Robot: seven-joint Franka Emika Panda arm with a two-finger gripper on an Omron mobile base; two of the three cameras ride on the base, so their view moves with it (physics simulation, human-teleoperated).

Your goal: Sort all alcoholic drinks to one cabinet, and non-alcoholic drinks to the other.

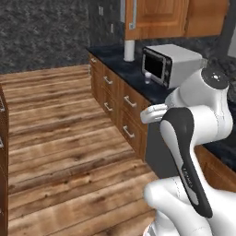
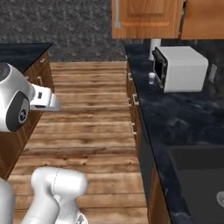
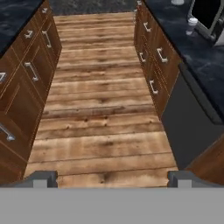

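Hand view: end effector (image 3: pixel 112 178) fully open, holding nothing, aimed down the floor. The small pale cup (image 2: pixel 151 78) stands on the counter (image 2: pixel 175 118) just beside the microwave (image 2: pixel 181 68), below the wall cabinet (image 2: pixel 146 17), awaiting sorting.

A kitchen, no question. Dark speckled counter (image 2: pixel 175 118) down the right of the right base view, a white microwave (image 2: pixel 183 68) at its upper right, and a sink basin (image 2: pixel 197 175) at lower right. Brown wall cabinet (image 1: pixel 156 18) with a long silver bar handle across the top of the left base view, drawer units (image 3: pixel 153 65) lining both sides of a plank floor (image 3: pixel 100 113) in the hand view.
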